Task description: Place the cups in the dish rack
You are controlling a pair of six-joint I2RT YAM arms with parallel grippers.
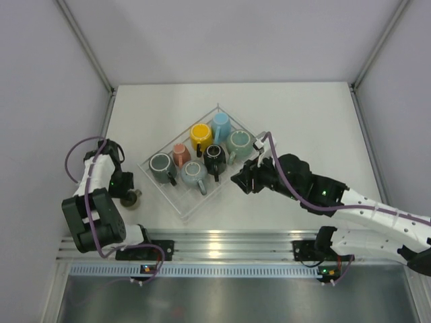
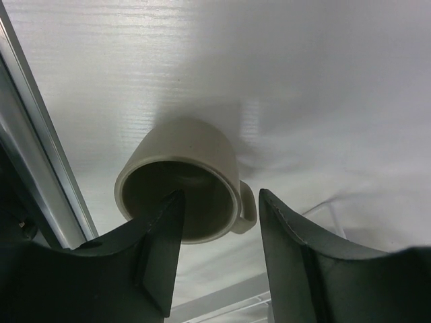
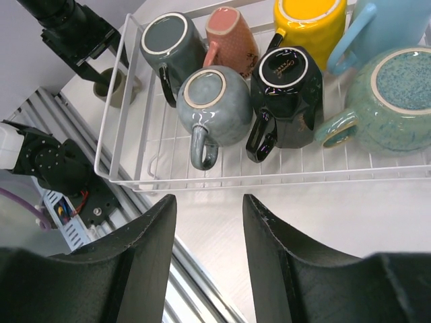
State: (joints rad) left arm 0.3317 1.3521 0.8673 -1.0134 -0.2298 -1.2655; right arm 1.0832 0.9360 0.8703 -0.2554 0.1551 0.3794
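left end effector (image 2: 220, 198): fingers spread, not visibly pressed on anything. The small olive mug (image 2: 178, 168) has its handle side in the gap, with one fingertip in front of its mouth and the other just beside its handle.
small olive mug: upright on the white surface (image 2: 303, 81), mouth up, outside the rack and near its left corner, on the side toward the arms.
right end effector (image 3: 209, 200): fingers spread with nothing between them, over bare surface just beside the near wall of the dish rack (image 3: 303, 177).
dish rack: clear, low-walled, in the middle of the surface, turned cornerwise to the arms.
cups in the rack: seven, all bottom up and close together.
near row: dark grey-green mug (image 3: 168, 40), grey-blue mug (image 3: 212, 108) and black mug (image 3: 286, 91), handles pointing toward the right end effector.
far row: salmon pink mug (image 3: 232, 37), yellow mug (image 3: 306, 23) and light blue mug (image 3: 380, 27).
pale teal-green mug (image 3: 397, 94): beside the black mug, speckled base up — the widest of the lot.
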